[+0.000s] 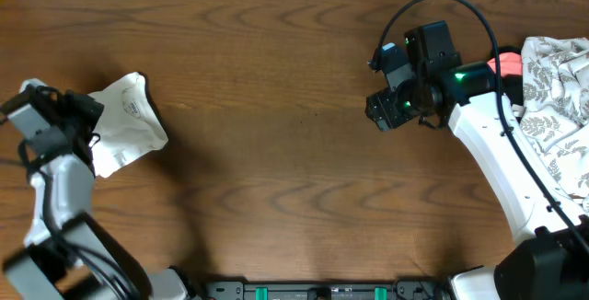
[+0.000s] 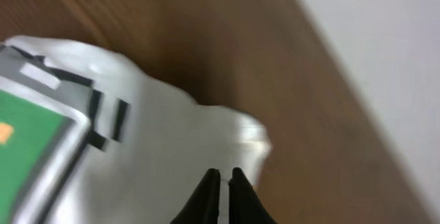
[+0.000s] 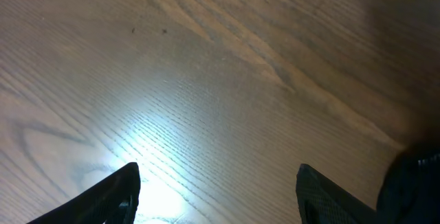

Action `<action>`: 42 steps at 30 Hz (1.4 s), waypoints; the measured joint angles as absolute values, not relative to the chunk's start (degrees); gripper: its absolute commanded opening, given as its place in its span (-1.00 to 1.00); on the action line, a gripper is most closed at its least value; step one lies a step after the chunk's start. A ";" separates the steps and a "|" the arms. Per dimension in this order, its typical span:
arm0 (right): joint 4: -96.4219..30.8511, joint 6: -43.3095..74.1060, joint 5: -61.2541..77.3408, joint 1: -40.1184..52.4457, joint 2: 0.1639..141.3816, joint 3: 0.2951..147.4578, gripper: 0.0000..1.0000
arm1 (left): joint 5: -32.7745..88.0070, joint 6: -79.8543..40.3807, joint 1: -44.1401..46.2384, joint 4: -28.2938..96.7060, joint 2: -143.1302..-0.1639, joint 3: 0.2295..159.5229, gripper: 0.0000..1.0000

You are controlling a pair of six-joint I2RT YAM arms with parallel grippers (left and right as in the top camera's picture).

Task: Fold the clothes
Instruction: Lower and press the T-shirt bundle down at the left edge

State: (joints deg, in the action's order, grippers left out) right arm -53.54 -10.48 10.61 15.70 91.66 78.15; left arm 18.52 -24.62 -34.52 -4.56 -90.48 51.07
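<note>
Currently, the pouch lies at the left edge of the tabletop, a smooth brown wood-grain surface. It is a crinkled white plastic pouch, irregular and roughly wedge-shaped, with rumpled edges. In the overhead view its long axis runs from lower left to upper right, with the narrow peak pointing toward the far edge. The left wrist view shows a green square print with a grey border and black marks, blurred.

The left gripper sits at the pouch's left edge. Its jaws are closed on the white plastic, with only a thin pale strip between them.

The right gripper hangs well apart at the right. Its jaws are spread wide over bare wood and hold nothing. Leaf-print fabric lies crumpled behind that arm.
</note>
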 measured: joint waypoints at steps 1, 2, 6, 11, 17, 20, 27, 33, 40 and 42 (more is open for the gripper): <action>-53.52 -10.24 10.63 15.70 91.66 78.15 0.41 | 17.17 -22.22 -34.35 -4.67 -92.14 51.37 -0.73; -53.52 -10.04 10.63 15.70 91.66 78.15 0.41 | 15.51 -20.21 -34.15 -4.91 -93.56 51.42 -0.74; -53.54 -9.39 10.66 15.70 91.66 78.13 0.41 | 4.58 -12.80 -31.81 -5.02 -97.73 51.42 -0.73; -53.54 -9.23 10.66 15.70 91.66 78.13 0.41 | -8.67 -8.19 -29.04 -6.02 -101.86 51.53 -0.73; -54.00 -9.21 10.66 15.70 91.66 78.13 0.41 | -15.11 -6.39 -28.45 -4.60 -107.87 54.17 -0.72; -54.30 -9.21 10.66 15.70 91.66 78.13 0.41 | -16.93 -6.63 -28.16 -3.90 -108.99 55.35 -0.72; -54.41 -9.19 10.68 15.70 91.66 78.13 0.41 | -18.22 -10.44 -28.01 -1.76 -109.32 56.29 -0.71; -54.41 -9.06 10.66 15.70 91.66 78.13 0.41 | -20.58 -21.91 -28.69 4.05 -109.19 57.56 -0.73; -54.61 -9.04 10.66 15.70 91.66 78.13 0.41 | -21.32 -33.08 -28.97 8.16 -108.86 58.50 -0.36; -54.85 -9.04 10.66 15.70 91.66 78.13 0.41 | -20.95 -34.41 -29.06 8.84 -108.86 59.02 -0.28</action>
State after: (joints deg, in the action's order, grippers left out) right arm -54.85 -9.04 10.66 15.70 91.66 78.13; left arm -20.95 -34.41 -29.06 8.84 -108.86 59.02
